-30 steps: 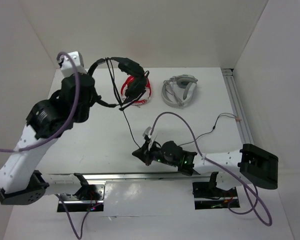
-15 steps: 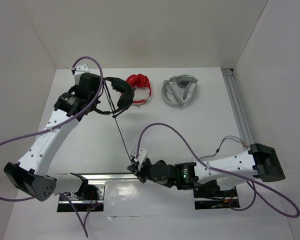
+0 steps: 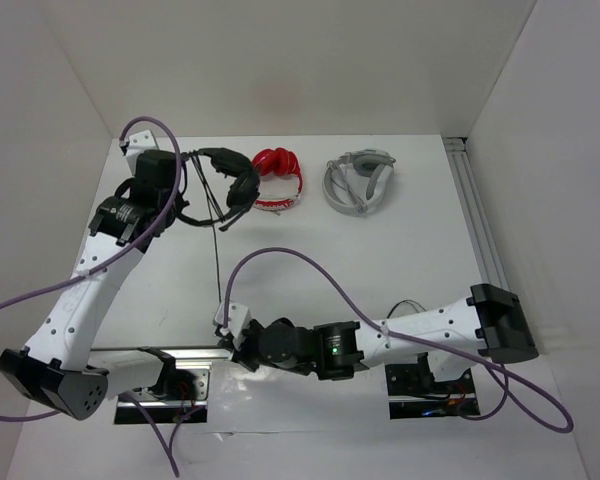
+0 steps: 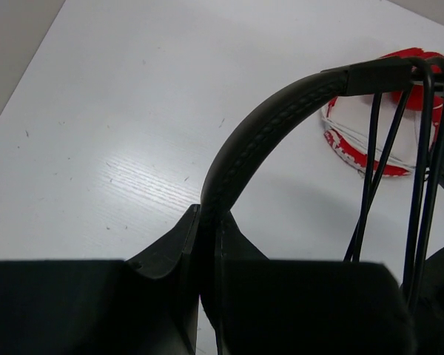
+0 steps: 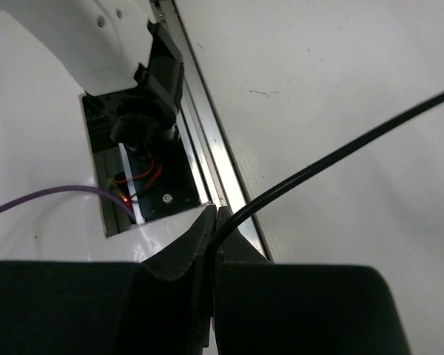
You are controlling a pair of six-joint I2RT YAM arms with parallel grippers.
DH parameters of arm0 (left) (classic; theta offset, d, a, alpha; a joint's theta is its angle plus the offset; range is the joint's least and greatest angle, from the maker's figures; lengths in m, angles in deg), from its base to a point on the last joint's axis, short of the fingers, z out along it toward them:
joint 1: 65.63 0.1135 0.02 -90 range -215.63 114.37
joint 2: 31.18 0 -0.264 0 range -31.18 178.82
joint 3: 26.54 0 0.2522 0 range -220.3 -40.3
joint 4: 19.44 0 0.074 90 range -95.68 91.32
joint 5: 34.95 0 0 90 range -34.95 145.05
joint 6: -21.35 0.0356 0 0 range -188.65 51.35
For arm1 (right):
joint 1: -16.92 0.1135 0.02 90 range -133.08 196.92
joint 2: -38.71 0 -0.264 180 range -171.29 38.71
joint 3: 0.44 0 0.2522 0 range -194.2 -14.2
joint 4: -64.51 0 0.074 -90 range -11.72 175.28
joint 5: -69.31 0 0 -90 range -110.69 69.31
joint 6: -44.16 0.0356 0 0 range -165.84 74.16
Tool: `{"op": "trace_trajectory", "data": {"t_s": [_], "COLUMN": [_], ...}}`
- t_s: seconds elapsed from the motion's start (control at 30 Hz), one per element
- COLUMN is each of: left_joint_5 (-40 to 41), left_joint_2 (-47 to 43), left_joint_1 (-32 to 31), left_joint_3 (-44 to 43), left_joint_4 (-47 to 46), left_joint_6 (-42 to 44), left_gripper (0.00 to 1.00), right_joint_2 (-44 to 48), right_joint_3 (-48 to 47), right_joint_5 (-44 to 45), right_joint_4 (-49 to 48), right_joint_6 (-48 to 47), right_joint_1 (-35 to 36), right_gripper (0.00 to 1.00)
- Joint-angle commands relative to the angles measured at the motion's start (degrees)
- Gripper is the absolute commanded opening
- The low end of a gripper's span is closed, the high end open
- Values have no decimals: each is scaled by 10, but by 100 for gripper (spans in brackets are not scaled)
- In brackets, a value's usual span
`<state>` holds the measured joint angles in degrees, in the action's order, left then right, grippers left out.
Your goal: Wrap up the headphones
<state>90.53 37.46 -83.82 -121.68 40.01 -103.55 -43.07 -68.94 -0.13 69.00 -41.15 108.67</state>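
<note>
Right pincer [image 3: 226,322]: lower left-centre of the overhead frame, beside the silver metal rail [image 3: 310,352] along the table's near edge. Fingers pressed together, pinching the thin black cable [image 3: 218,270].

Thin black cable: drawn straight. Long axis almost vertical in the overhead frame, from the right pincer up to the earcups. In the right wrist view it leaves the fingertips toward the upper right.

Left pincer [image 4: 208,214]: upper left of the overhead frame. Fingers pressed together on the stitched black headband.

Black over-ear headphones [image 3: 242,186]: upper left of the overhead frame, held by the left pincer. Long axis roughly left to right, with the headband end at the pincer and the padded earcups pointing right. In the left wrist view the headband arches from the fingertips to the upper right, with cable strands crossing its far end.

Red headphones [image 3: 280,166]: on the white table [image 3: 410,250], just right of the earcups.

Grey-white headphones [image 3: 358,184]: on the table, upper centre-right, apart from the red pair.
</note>
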Motion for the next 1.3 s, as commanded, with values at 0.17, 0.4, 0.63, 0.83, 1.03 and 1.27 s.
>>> {"op": "trace_trajectory", "data": {"t_s": [0.17, 0.4, 0.63, 0.83, 1.03, 1.27], "left_joint_5": [3, -37, -176, -203, -216, -234], "left_joint_2": [-21, -54, -34, -30, -54, -129], "left_joint_1": [25, -1, -95, -210, -309, -330], "left_joint_3": [39, 87, 105, 122, 89, 26], "left_joint_4": [-67, -72, -60, -41, 11, 70], "left_joint_6": [10, 73, 176, 221, 236, 221], "left_gripper": [0, 0, 0, 0, 0, 0], "right_joint_2": [11, 85, 130, 166, 209, 197], "right_joint_3": [-94, -151, -195, -171, -110, -93], "right_joint_5": [53, 207, 265, 323, 251, 113], "right_joint_4": [61, 202, 248, 230, 174, 144], "right_joint_6": [-65, -141, -225, -306, -329, -269], "right_joint_1": [7, -20, -71, -125, -274, -400], "right_gripper": [0, 0, 0, 0, 0, 10]}}
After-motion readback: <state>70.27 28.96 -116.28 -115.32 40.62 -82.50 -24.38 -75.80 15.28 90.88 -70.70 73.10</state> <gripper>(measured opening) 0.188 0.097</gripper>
